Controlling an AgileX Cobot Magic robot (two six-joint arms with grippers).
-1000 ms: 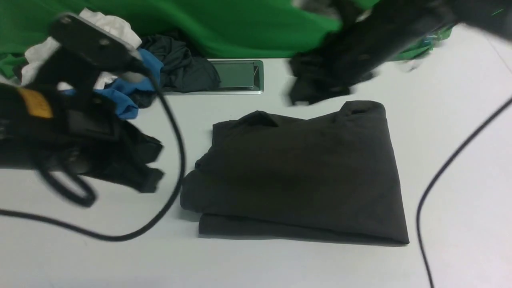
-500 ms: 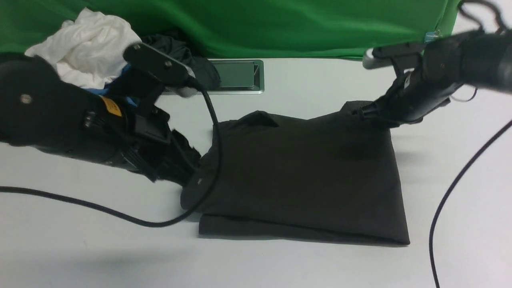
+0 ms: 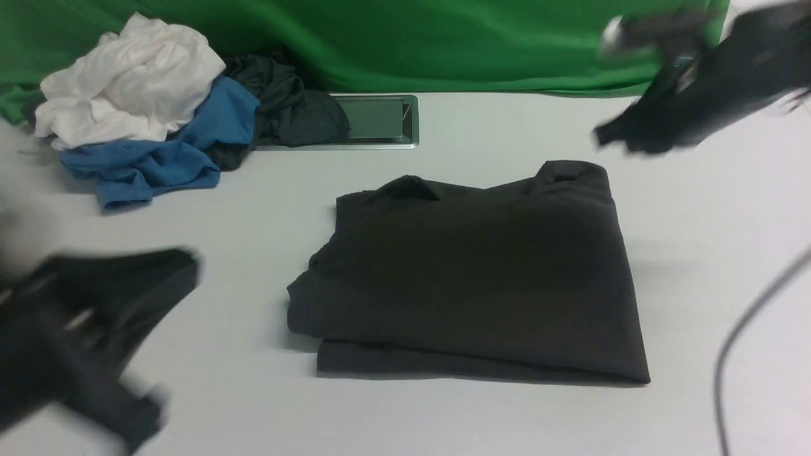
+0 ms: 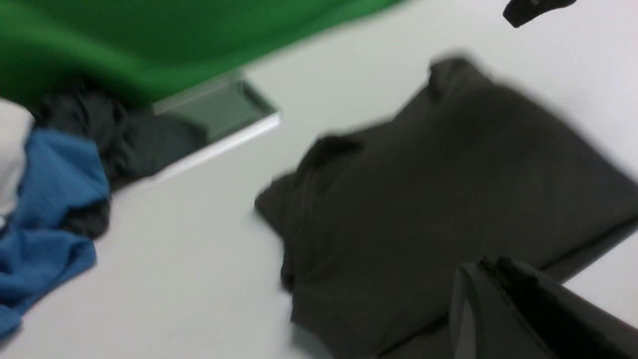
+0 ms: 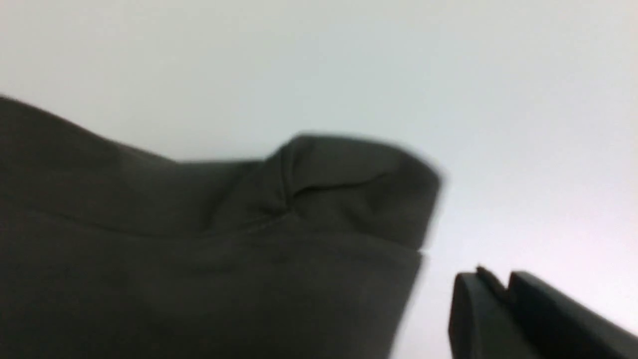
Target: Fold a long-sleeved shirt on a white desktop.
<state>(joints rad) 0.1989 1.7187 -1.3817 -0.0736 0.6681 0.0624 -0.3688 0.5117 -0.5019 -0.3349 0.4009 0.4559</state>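
Where half a second ago both pincers were at the shirt, the left one at its near-left corner and the right one on its far-right corner, both have now pulled away and neither touches the cloth. The left pincer hangs blurred over bare worktop, the shirt well off to its right; its jaws are pressed together on nothing. The right pincer is lifted clear, the shirt's far-right corner just below and nearer the robot; in its wrist view the two jaws lie almost together, empty.

The shirt itself has not shifted: a compact, layered rectangle in the middle of the worktop. I judge the folding as good as done, with the arms retreating.

No writing is readable: no print shows on the shirt's upper face, and no label or brand can be made out on the clothes pile far beyond the left pincer.
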